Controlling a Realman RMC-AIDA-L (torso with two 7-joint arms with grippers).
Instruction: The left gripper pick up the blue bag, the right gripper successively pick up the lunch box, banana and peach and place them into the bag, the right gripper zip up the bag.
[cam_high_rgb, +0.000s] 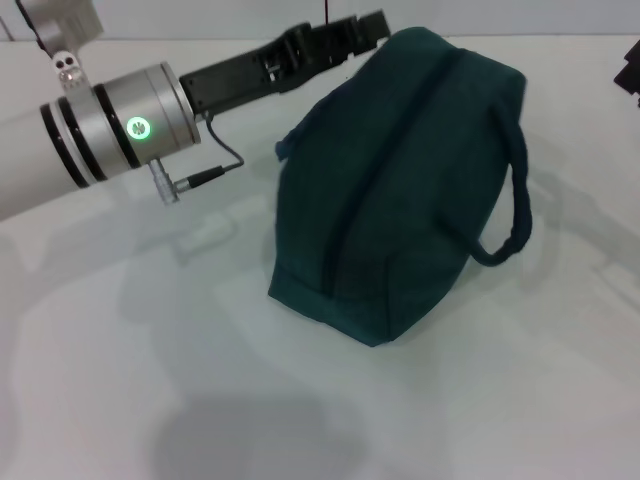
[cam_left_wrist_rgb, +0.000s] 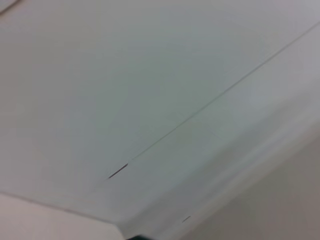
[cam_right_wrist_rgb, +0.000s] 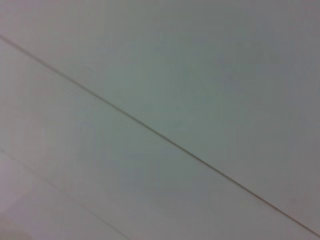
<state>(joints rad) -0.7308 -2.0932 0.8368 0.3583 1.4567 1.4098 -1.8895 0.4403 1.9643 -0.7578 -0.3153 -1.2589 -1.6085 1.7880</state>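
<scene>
Bag (cam_high_rgb: 400, 190), the blue fabric one, stood closed on the white worktop (cam_high_rgb: 150, 380) towards its far edge, one loop handle (cam_high_rgb: 512, 210) drooping down the side nearer the right-hand edge, with no lunch box, banana or peach visible outside it. The left gripper (cam_high_rgb: 365, 28) reached in from the left edge and met the bag's far upper corner; whether its jaws were open or closed on the fabric could not be told. Only a dark sliver of the right gripper (cam_high_rgb: 630, 75) showed at the right edge, jaw state likewise undeterminable, and both wrist views showed only plain pale surface.
</scene>
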